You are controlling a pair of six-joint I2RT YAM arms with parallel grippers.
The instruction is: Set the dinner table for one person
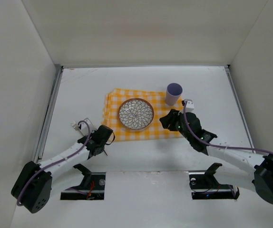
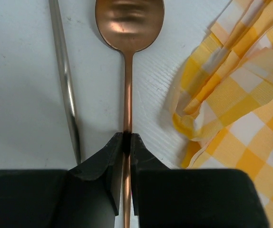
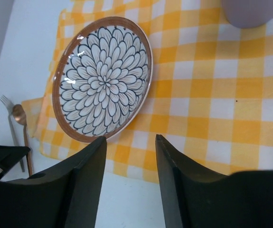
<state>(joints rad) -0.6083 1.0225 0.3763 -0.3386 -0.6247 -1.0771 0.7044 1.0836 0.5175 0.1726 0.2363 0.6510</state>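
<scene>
Two arms: bolted side by side at the near edge of the dinner table [image 1: 79,95], a white top that spreads under everything as far as the back wall.
Left gripper [image 2: 127,137]: low over the bare table, left of the cloth, jaws pinched tight on the spoon's thin handle.
Spoon [image 2: 127,95]: copper-coloured, bowl pointing away from the gripper; whether it rests on the table or is just lifted cannot be told.
Fork [image 2: 65,80]: silver, just beside the spoon on its left, not touching it.
Right gripper [image 3: 129,138]: above the near right part of the cloth, jaws spread wide with nothing between them.
Cloth [image 3: 212,109]: yellow-and-white checked, mid-table, its left edge rumpled near the spoon.
Plate [image 3: 103,78]: flower-patterned, brown-rimmed, on the middle of the cloth.
Cup [image 1: 173,93]: lilac, upright at the cloth's far right corner.
</scene>
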